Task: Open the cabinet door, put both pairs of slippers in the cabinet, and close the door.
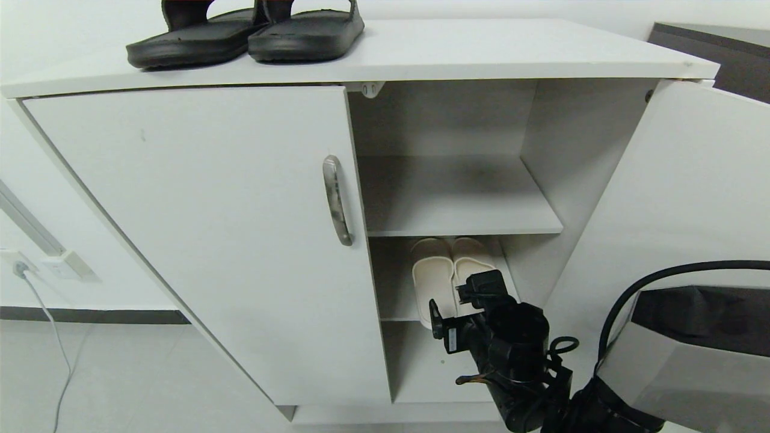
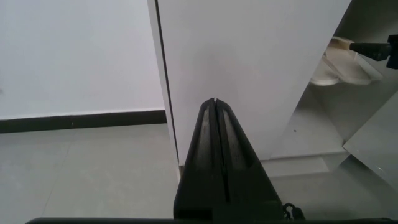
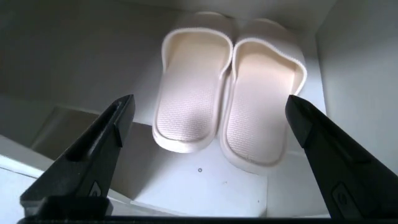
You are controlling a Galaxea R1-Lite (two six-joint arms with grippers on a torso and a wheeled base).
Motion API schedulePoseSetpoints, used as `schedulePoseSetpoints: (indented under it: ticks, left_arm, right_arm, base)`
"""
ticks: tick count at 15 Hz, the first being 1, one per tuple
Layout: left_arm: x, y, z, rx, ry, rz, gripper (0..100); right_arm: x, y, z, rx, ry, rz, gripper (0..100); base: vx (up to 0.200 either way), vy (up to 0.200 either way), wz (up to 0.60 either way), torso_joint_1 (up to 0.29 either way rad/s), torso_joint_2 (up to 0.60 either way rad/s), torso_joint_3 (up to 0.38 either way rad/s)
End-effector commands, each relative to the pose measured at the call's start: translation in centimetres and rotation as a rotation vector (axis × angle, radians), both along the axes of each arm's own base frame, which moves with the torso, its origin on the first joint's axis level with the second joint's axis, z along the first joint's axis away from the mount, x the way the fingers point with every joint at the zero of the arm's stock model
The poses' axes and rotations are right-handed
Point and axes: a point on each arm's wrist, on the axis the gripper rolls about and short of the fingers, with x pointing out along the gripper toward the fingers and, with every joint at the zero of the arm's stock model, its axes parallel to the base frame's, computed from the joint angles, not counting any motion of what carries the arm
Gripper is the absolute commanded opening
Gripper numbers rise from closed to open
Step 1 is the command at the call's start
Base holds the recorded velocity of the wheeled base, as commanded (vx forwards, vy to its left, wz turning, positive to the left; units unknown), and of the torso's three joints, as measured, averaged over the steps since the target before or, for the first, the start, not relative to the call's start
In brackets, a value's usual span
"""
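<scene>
1. Two pairs of slippers are showing. The black slippers (image 1: 246, 36) are sitting side by side on top of the cabinet (image 1: 481, 57), at the upper left of the head frame, with their soles reaching close to the front edge.
2. The cream slippers (image 1: 451, 270) are lying inside the cabinet on the middle shelf (image 1: 391, 282), at the lower centre of the head frame. The two are touching along their inner sides, with their straps toward the back wall.
3. The right door (image 1: 680, 198) is standing swung open at the right of the head frame. The left door (image 1: 198, 240) is sitting shut, and its metal handle (image 1: 337, 200) is running upright near its inner edge.
4. The right gripper (image 1: 458, 300) is hovering at the cabinet opening, just in front of the cream pair. Its fingers are spread wide apart with nothing between them, and they are touching neither slipper.
5. The left gripper (image 2: 214, 106) is hanging low outside the cabinet, facing the shut left door above the floor (image 2: 74, 168). Its fingers are pressing flat together and gripping nothing.
</scene>
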Motion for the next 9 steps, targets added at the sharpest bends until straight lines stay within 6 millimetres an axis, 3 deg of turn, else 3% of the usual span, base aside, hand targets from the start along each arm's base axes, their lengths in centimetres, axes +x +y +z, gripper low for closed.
schedulePoseSetpoints:
  ticks: [1,9]
  left_arm:
    - [0.01,0.00,0.00,0.000,0.001,0.000,0]
    - [0.01,0.00,0.00,-0.002,0.001,0.000,0]
  right_arm:
    - [-0.17,-0.05,0.50,0.010,-0.008,0.003,100]
    - [-0.21,-0.02,0.60,0.012,-0.013,0.004,100]
  base:
    - [-0.200,0.000,0.00,-0.002,0.00,-0.002]
    - [-0.200,0.000,0.00,0.003,0.01,0.003]
